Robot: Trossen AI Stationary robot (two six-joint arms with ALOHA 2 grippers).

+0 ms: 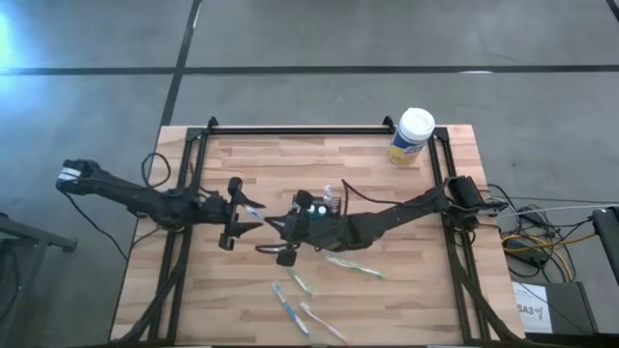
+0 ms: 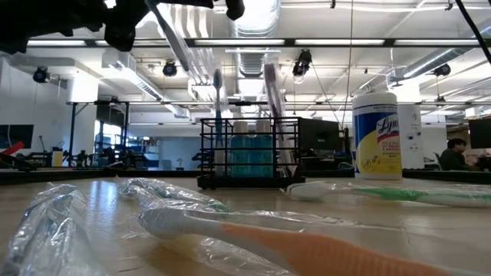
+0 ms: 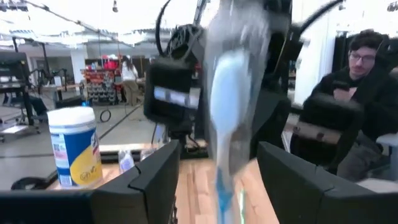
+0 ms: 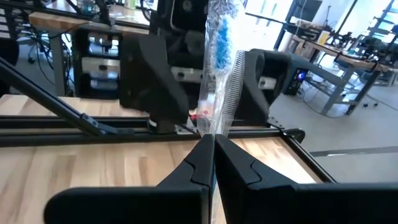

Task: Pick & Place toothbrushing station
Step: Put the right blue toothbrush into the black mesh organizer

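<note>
Black wire mesh marks the basket [image 2: 249,153], which I see standing upright on the tabletop [image 1: 242,300] near its middle, with toothbrushes [image 2: 217,123] upright inside it; from above it sits at [image 1: 327,203], just beside my right tool. My left tool [image 1: 237,210] is held above the tabletop left of centre, its fingers [image 3: 155,174] apart with a wrapped blue toothbrush [image 3: 227,106] between them; I cannot tell whether they press on it. My right tool [image 1: 286,237] faces the left one, close to it, and its fingers [image 4: 196,168] are pressed together, pinching that wrapped brush just below its head. The yellow canister [image 1: 412,136] with the white lid stands at the far right corner. Several wrapped toothbrushes lie loose on the near half of the tabletop, one green [image 1: 353,265], one orange [image 2: 322,249] closest to the low camera. A person [image 3: 360,93] sits beyond the table.
</note>
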